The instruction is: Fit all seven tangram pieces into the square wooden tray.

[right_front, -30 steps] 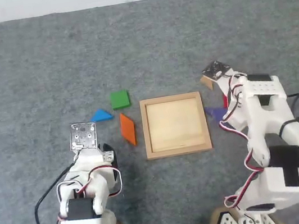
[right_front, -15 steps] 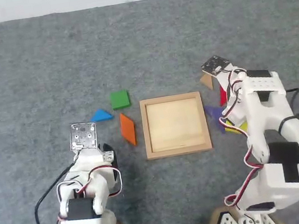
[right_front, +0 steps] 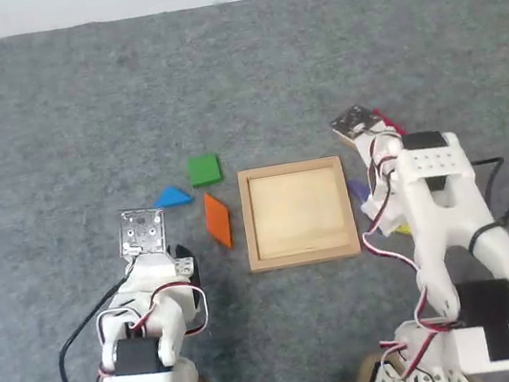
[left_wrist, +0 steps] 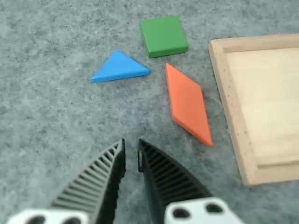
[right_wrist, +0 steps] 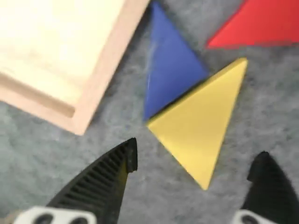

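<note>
The right end effector point(right_wrist: 196, 158), spread wide and holding nothing, hangs over the yellow triangle point(right_wrist: 201, 126), which lies flat on the worktop just ahead between its fingers (touching the blue triangle point(right_wrist: 170, 65)), near the wooden tray point(right_wrist: 100, 74).

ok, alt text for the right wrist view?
Open pincer with a yellow triangle's corner between its tips, on grey carpet. The yellow piece lies edge to edge with a dark blue triangle beside the wooden tray's corner; a red piece sits beyond them.
</note>
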